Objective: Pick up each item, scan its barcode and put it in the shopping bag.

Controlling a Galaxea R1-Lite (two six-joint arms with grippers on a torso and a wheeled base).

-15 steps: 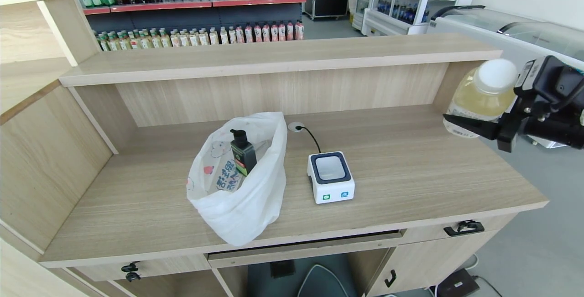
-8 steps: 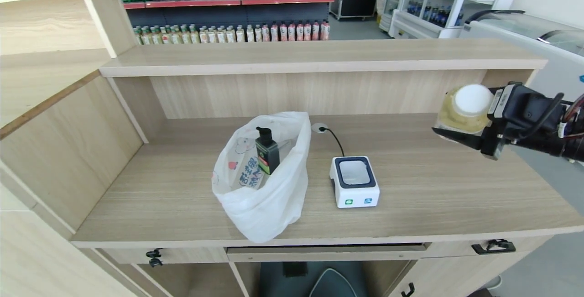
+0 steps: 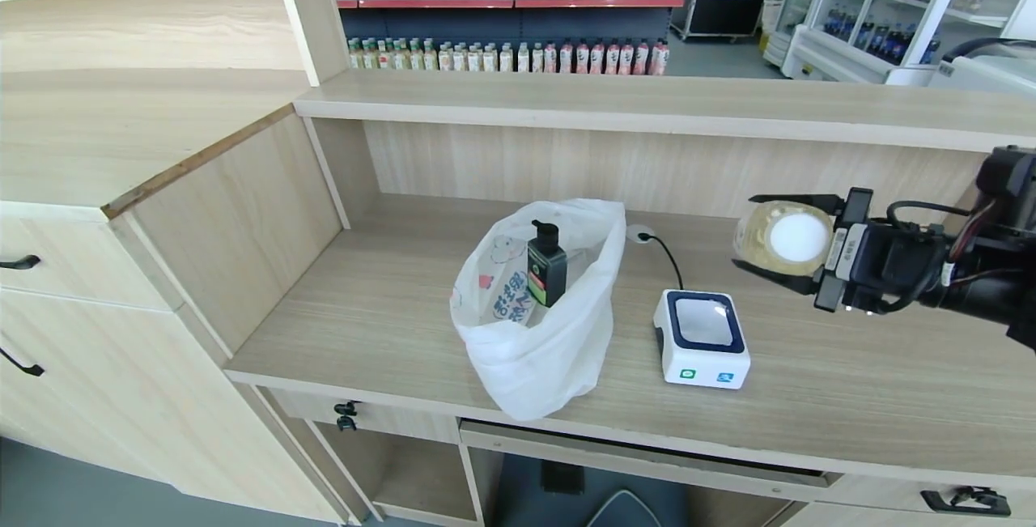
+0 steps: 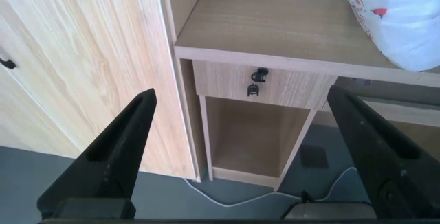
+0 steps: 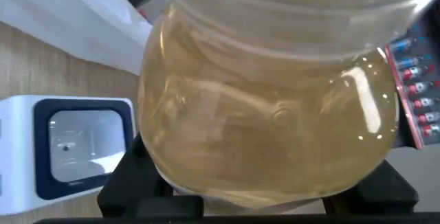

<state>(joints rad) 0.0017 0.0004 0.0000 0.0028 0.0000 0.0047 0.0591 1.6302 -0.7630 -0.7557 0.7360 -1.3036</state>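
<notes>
the right pincer (image 3: 749, 233) is clamped round a tilted bottle (image 3: 789, 237) of pale yellow drink with a white cap, held in the air just beside the scanner (image 3: 702, 337) on the table (image 3: 388, 316). full and smooth-walled, it looks heavy and slippery, best gripped about the body. the shopping bag (image 3: 538, 341) stands open nearby. the left pincer (image 4: 242, 92) hangs spread apart.

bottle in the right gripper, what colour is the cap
White cap on the bottle; the head view shows it best.
</notes>
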